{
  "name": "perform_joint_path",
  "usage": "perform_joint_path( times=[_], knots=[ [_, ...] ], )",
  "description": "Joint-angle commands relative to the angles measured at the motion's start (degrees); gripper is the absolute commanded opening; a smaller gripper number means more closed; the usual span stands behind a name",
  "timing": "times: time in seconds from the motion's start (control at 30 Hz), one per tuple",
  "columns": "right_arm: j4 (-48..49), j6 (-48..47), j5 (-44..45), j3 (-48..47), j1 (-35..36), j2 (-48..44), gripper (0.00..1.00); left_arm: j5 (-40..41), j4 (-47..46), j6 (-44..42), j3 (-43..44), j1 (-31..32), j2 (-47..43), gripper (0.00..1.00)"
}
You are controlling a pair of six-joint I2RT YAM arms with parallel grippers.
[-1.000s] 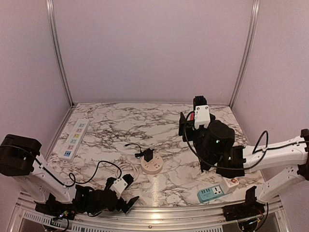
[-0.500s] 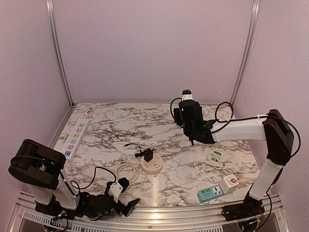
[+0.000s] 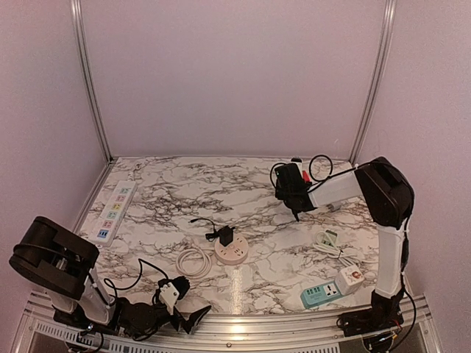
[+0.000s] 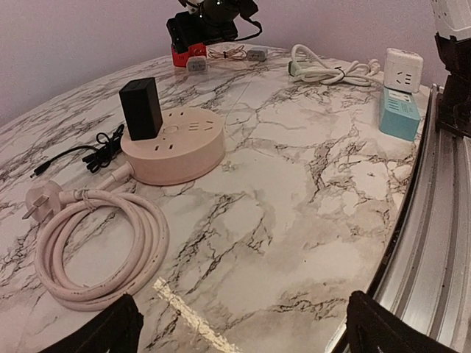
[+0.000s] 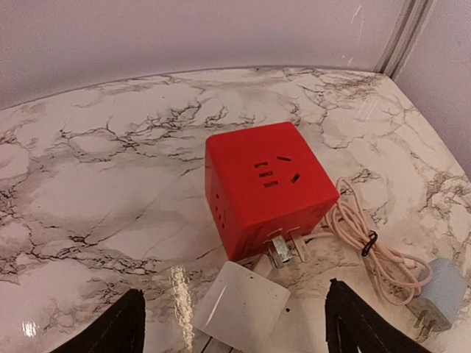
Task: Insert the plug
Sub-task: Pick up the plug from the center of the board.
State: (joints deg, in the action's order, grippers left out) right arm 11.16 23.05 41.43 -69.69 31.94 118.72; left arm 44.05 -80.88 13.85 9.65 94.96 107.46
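The right gripper (image 5: 234, 323) is hovering low over the far right part of the marble table (image 3: 162, 191). Its jaws are standing wide apart and gripping nothing. Just ahead of it a red cube socket (image 5: 265, 187) is sitting on the marble. The cube's own metal prongs are sticking out of its lower front face, bare and facing the wrist camera. A white rounded block (image 5: 239, 305) is lying flat just in front of those prongs. A pale pink cable (image 5: 368, 246) is trailing from the cube's right side toward a grey-blue charger (image 5: 436, 294).

The left gripper (image 4: 246, 334) is resting low at the near edge of the table, its jaws spread fully and holding nothing. Ahead of it a round pink socket hub (image 4: 173, 143) is sitting mid-table, with a black adapter (image 4: 141, 108) standing upright in its top. The hub's coiled cord (image 4: 103, 243) is lying to its left, and the cord's three-pin plug (image 4: 40, 198) is lying loose on the marble. A thin black cable (image 4: 103, 143) is lying bunched just beside the hub. Near the right edge a teal power strip (image 4: 399, 114) and a white cube socket (image 4: 403, 68) are sitting just beside each other. A long white power strip (image 3: 114, 212) is lying along the left edge.
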Motion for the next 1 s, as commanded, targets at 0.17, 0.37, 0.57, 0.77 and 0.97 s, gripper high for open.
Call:
perform_joint_path(
  times=[0.17,0.37,0.57,0.77,0.97],
  knots=[
    [-2.9,6.1,-5.7,-5.1,-4.6,2.5,0.79,3.9,9.4,-1.5,-1.5,1.8,-13.4,0.99],
    [-6.1,7.7,-8.4,-9.6,-5.0,5.5,0.77,5.5,11.4,-1.6,-5.4,1.9,-21.1,0.99],
    [-14.6,11.0,-9.4,-15.9,-5.8,9.3,0.77,6.4,11.6,-0.5,-8.6,1.9,-24.9,0.99],
    [-22.0,15.1,-9.0,-19.9,-7.2,11.7,0.80,6.5,12.0,-0.4,-9.3,1.9,-26.0,0.99],
    [-25.0,17.7,-9.0,-18.9,-8.0,11.3,0.81,6.7,11.8,-0.4,-9.6,2.0,-26.1,0.99]
  ],
)
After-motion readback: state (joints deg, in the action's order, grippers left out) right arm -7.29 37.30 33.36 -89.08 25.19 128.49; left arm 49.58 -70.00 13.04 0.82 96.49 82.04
